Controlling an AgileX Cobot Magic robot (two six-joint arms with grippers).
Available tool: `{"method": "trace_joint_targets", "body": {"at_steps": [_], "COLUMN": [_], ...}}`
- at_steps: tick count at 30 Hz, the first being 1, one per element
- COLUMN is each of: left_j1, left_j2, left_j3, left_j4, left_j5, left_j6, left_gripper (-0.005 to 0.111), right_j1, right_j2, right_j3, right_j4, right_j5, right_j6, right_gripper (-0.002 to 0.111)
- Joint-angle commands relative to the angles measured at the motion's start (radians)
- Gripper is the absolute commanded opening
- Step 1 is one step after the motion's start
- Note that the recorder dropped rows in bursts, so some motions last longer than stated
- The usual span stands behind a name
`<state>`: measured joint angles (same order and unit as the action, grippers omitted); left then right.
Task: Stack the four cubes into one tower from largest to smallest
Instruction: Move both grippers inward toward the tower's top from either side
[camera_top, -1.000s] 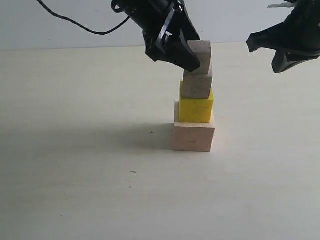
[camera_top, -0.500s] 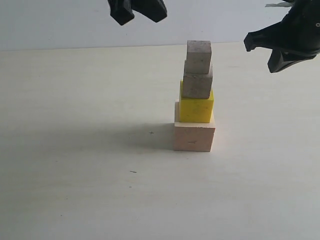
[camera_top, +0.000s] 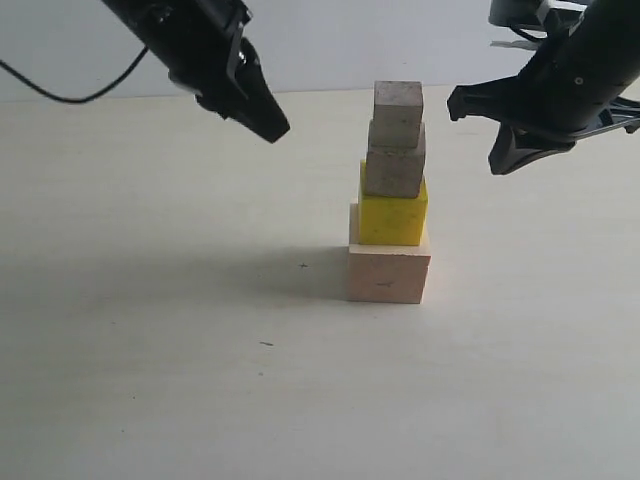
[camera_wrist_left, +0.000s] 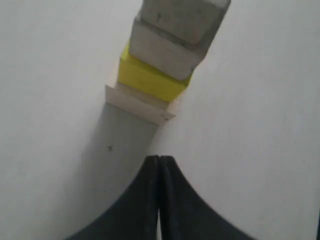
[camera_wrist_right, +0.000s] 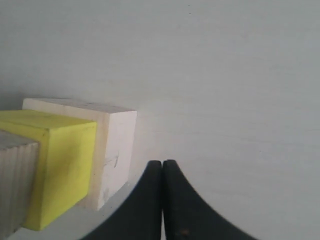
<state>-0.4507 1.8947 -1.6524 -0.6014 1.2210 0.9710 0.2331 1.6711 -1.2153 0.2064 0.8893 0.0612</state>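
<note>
Left end effector (camera_top: 273, 129): fingers pressed together, nothing in them. It hangs in the upper left of the exterior frame with its tip pointing down-right toward the stack, clear of it. Right end effector (camera_wrist_right: 162, 164): fingers together too, empty, sitting in the upper right of the exterior frame, level with the top of the stack and apart from it.

Count: two arms, four cubes, one tower (camera_top: 392, 190).

- Bottom is the large pale pinkish cube (camera_top: 388, 275), resting on the bench (camera_top: 150, 380).
- On it sits the yellow cube (camera_top: 392, 215), set slightly toward the right edge of the pink one.
- Next up is the smaller tan cube (camera_top: 394, 170).
- On top is the smallest tan cube (camera_top: 398, 105), turned a little against the one below.

All four touch in one column, standing right of centre in the frame. No loose cubes on the bench.

Surface is a pale cream bench, matte, with a couple of small dark specks (camera_top: 303, 265) left of the tower. A soft shadow spreads left from the base. Behind is a plain light wall (camera_top: 330, 40). One black cable (camera_top: 60, 97) loops off the left arm in the upper left corner.
</note>
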Motion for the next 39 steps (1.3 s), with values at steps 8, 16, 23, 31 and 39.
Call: {"method": "trace_joint_targets", "body": {"at_steps": [8,16,23,31,39], "left_j1": [0.009,0.009,0.011,0.011,0.011], "left_j2": [-0.005,-0.005,-0.005,0.003,0.012], "left_j3": [0.227,0.231,0.231,0.231,0.231], "left_j4": [-0.287,-0.324,-0.408,-0.414,-0.500], "left_j5": [-0.214,-0.204,-0.234,-0.211,-0.204], "left_j6": [0.117,0.175,0.177,0.205,0.260], "left_gripper": [0.000,0.000,0.000,0.000,0.000], "right_j1": [-0.003,-0.122,-0.251,-0.251,-0.251], "right_j2": [-0.029,-0.079,-0.066,0.106,0.133], "right_j3": [0.002,0.002,0.060,0.062,0.062], "right_j4": [0.065,0.124,0.629,0.871,0.892], "right_j5": [-0.024,-0.019,0.065,0.191,0.201], "right_j6": [-0.014,-0.029,-0.441,-0.604,-0.616], "right_gripper": [0.000,0.000,0.000,0.000,0.000]}}
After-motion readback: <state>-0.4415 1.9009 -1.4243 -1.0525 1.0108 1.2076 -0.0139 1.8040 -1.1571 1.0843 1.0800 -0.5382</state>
